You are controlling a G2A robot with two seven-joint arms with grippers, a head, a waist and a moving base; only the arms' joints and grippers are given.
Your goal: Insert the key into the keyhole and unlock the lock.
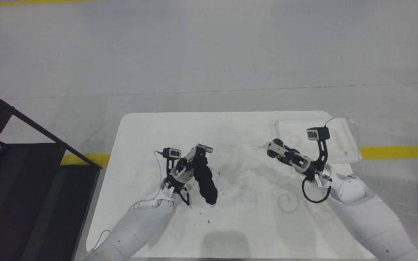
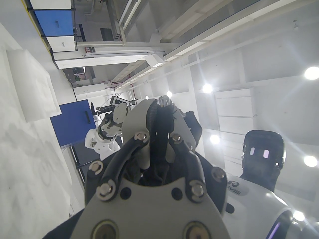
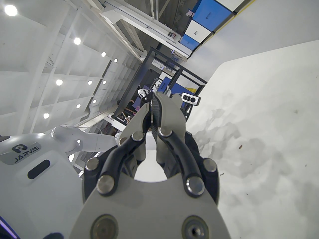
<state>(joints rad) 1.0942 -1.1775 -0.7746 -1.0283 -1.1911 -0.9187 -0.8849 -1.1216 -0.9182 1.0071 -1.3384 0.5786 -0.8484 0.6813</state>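
**Lock and key both held up, end to end across a gap**

The left tool (image 1: 198, 156) is clamped on the lock (image 1: 208, 183), a dark, elongated body on the left side of the desk (image 1: 261, 222). In the left wrist view its fingers (image 2: 135, 120) press on the black body from both sides. A small metal piece (image 2: 164, 99) shows just beyond their tips, but I cannot tell whether that is the keyhole end. Gripping the lock rather than leaving it lying loose looks meant to steady it against a push and to turn one end toward the other arm.

The right tool (image 1: 269, 145) sits on the right, well apart from the lock. Its jaws are drawn together on the key (image 1: 258, 147), whose thin bright end points left. In the right wrist view a short metal tip (image 3: 167, 92) pokes out past the pinched fingers. That leaves the front of the key free to enter a slot while the tool holds the rest.

The two tools point roughly at each other, so the step in hand appears to be lining up key and keyhole, and insertion has not begun. The next move calls for closing the gap along the key's own axis, with the key turned to match the slot. A slight tilt could stub the tip against the lock's face, or the key could twist in the pinch.
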